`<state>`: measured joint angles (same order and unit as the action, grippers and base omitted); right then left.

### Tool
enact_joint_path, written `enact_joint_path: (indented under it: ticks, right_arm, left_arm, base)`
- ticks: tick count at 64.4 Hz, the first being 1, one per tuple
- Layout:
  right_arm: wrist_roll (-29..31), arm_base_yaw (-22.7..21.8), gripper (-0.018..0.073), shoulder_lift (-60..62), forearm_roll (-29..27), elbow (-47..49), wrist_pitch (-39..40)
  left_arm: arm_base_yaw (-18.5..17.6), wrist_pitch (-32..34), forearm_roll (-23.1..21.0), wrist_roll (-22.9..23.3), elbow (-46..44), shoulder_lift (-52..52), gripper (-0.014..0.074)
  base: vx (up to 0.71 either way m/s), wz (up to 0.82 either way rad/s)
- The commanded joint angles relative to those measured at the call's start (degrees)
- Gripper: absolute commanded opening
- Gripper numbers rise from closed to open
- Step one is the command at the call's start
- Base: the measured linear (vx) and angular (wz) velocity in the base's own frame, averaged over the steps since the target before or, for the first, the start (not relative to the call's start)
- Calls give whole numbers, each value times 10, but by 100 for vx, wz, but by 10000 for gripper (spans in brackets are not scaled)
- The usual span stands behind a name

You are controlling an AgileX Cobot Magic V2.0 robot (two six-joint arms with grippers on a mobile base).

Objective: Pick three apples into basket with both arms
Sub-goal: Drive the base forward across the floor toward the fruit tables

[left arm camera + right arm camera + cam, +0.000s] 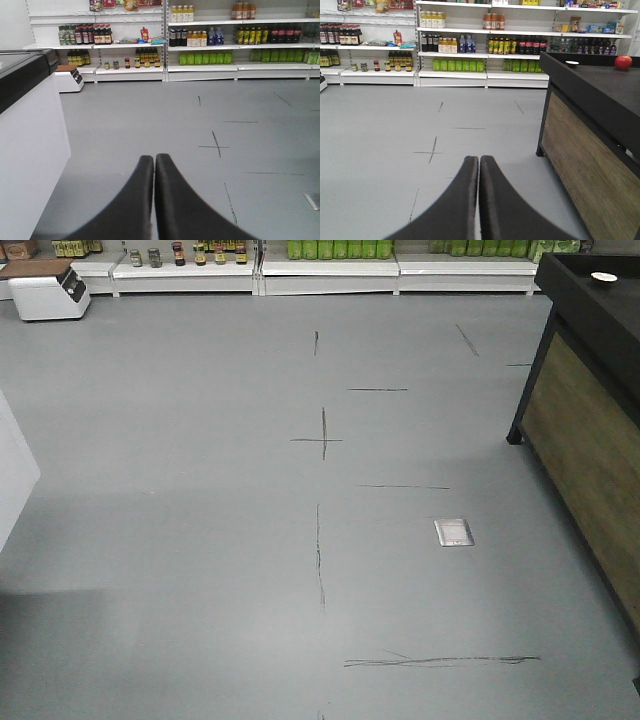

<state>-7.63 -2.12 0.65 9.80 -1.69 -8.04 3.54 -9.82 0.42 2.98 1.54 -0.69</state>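
Observation:
One dark red apple [623, 62] rests on the black top of a counter [600, 85] far off to the right in the right wrist view. The basket is out of view in every frame. My left gripper [154, 158] is shut, its two black fingers pressed together above bare grey floor. My right gripper [479, 159] is likewise shut on nothing, hovering over the floor left of the counter. Neither arm shows in the front view.
A black-topped, wood-sided counter [590, 390] stands at the right with a small white dish [603, 277] on it. A white freezer cabinet [25, 150] stands at the left. Stocked shelves [200, 55] line the far wall. A metal floor plate [454, 531] lies in the grey floor.

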Motion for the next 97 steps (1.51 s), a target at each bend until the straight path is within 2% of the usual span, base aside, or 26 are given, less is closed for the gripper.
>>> enact_joint_path:
  ticks: [1, 97]
  right_arm:
    - [2, 0, -4, 5, 7, -6, 42]
    - [2, 0, -4, 5, 7, -6, 42]
  left_arm:
    - [0, 40, -4, 2, 13, -12, -6]
    - [0, 40, -4, 2, 13, -12, -6]
  base:
    - [0, 0]
    - [0, 0]
